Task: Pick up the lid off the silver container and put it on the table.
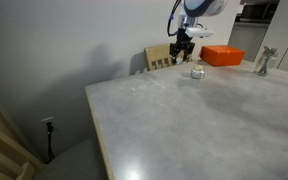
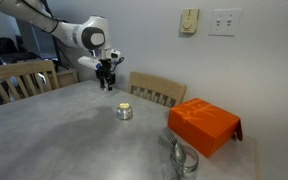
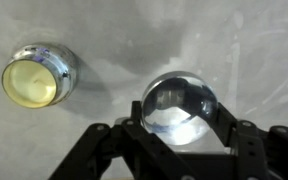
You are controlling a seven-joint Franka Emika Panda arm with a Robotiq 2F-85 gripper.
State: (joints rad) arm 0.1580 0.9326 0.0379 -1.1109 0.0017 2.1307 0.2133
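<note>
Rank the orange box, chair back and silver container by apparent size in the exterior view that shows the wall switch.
1. orange box: largest, though it also sits nearest the camera.
2. chair back: only its upper part shows.
3. silver container: clearly smallest.

silver container on table, orange box near

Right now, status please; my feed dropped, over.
Claw shut on lid, held above table. Container open, beside claw. Orange box well aside, nothing in the way.
</note>
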